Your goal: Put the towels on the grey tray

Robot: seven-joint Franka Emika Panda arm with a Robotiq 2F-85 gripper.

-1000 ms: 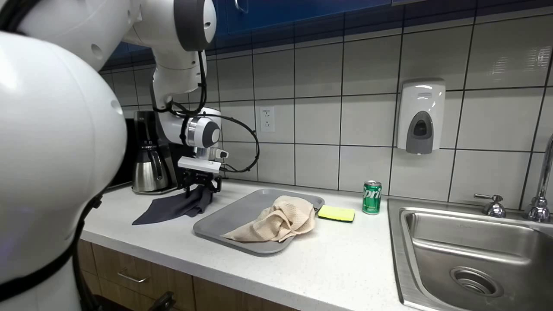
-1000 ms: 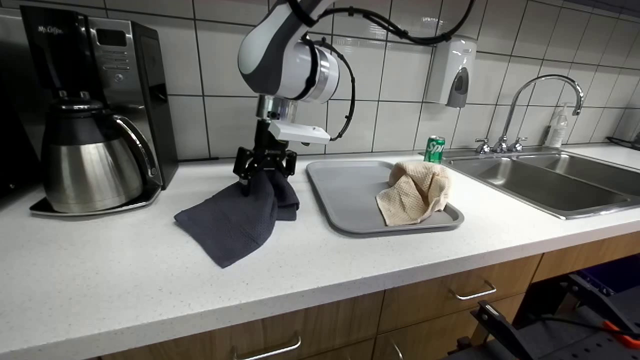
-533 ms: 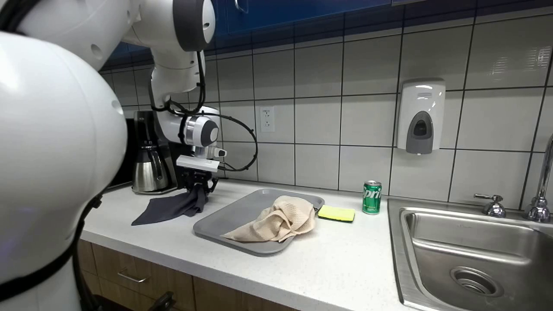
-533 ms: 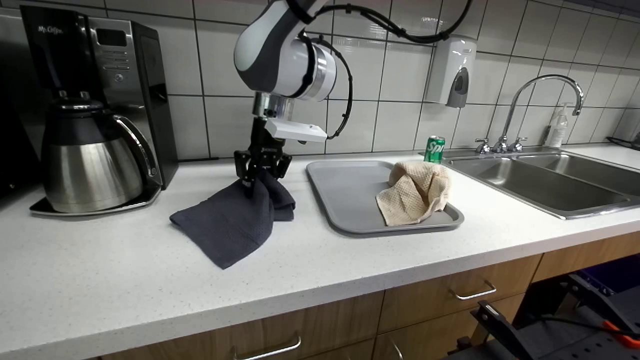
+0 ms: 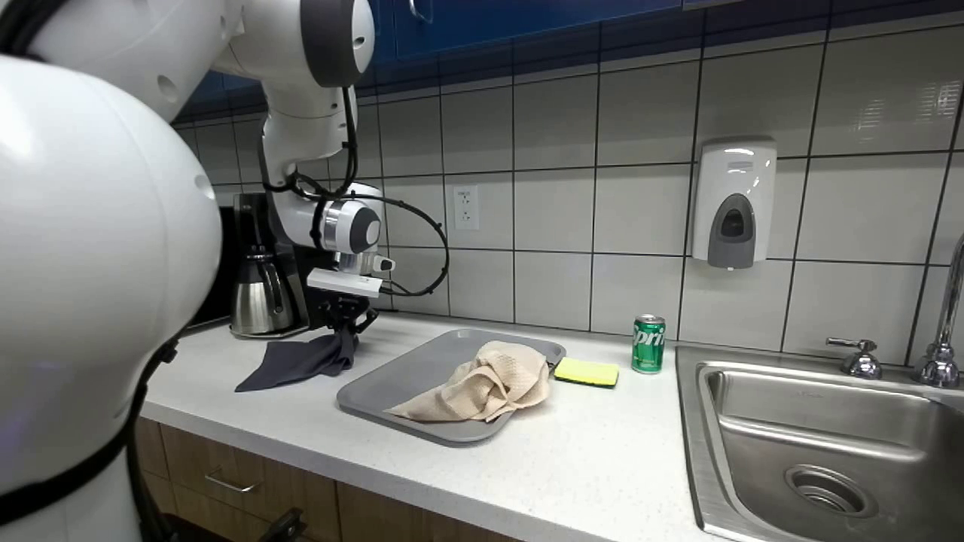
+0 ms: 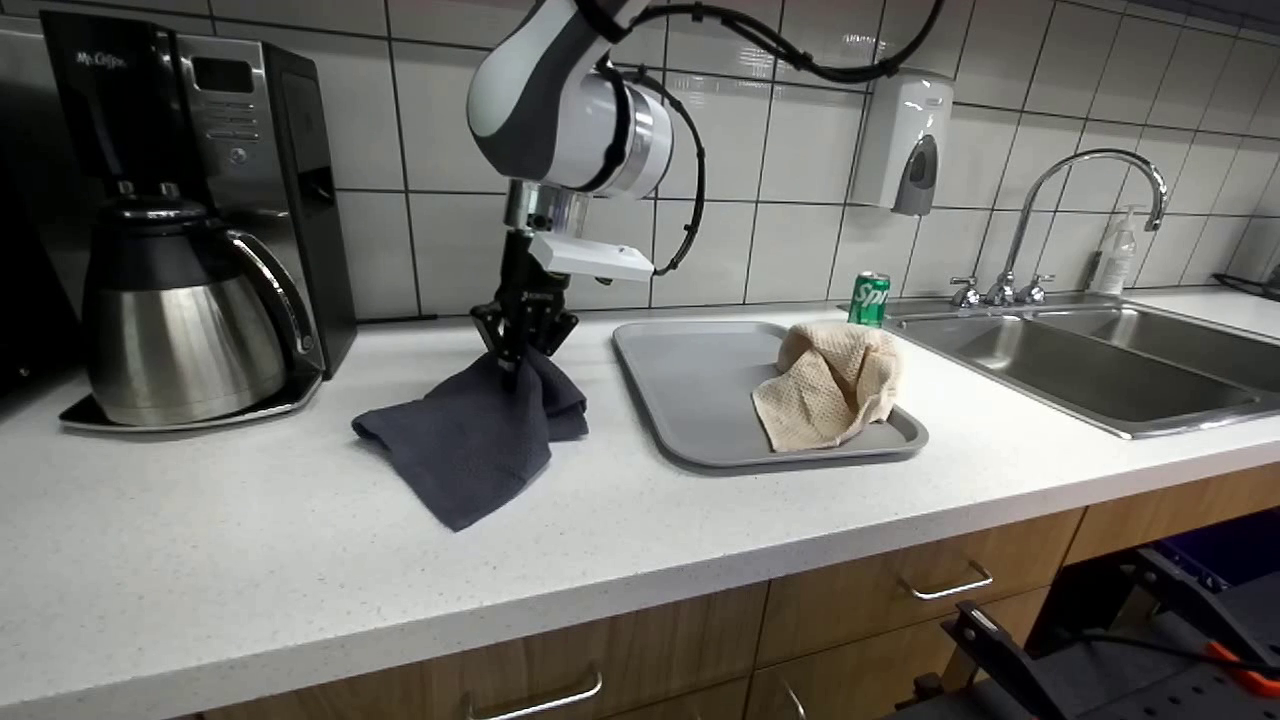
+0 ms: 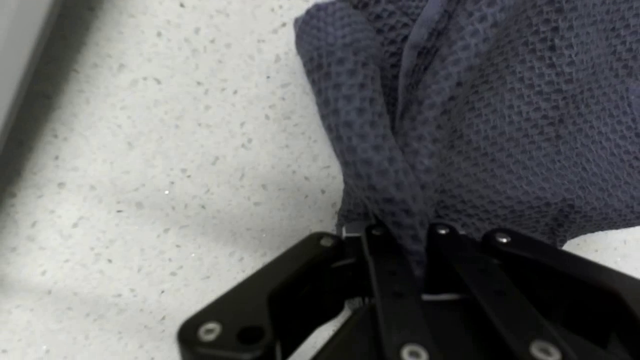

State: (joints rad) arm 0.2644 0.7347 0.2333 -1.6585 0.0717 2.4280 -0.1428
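Wrist view only: navy towel [image 7: 480,130] between fingers [image 7: 392,285].

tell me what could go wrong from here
The gripper pinches only a bunched fold of the dark towel, so it might slip out when lifted. Its loose part, spread on the counter, could snag on the grey tray. The beige towel, lying over the tray's edge, might get nudged off.

Bright light puts glare on tiles [image 5: 889,98], shadow beside the tray [image 6: 695,390].
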